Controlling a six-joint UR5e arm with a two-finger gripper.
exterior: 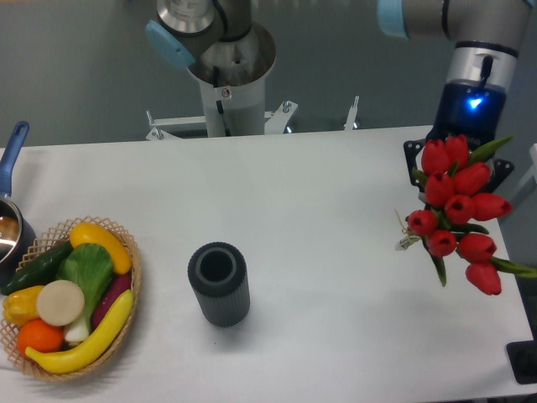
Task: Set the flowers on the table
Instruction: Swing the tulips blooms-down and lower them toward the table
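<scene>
The flowers point(457, 210), red tulips with green leaves and a tan string round the stems, hang at the right edge of the white table point(302, 193). The blooms face the camera and the short stem end point(406, 242) points left and down. My gripper point(458, 164) comes down from the arm behind the blooms. Only black parts of it show on either side of the bunch, and the fingertips are hidden. It appears shut on the flowers, which are held tilted above the tabletop.
A dark ribbed vase point(218, 284) stands upright at the table's middle front. A wicker basket point(127, 252) of toy fruit and vegetables sits at the front left, beside a pot with a blue handle point(10, 151). The robot base point(228, 75) is at the back.
</scene>
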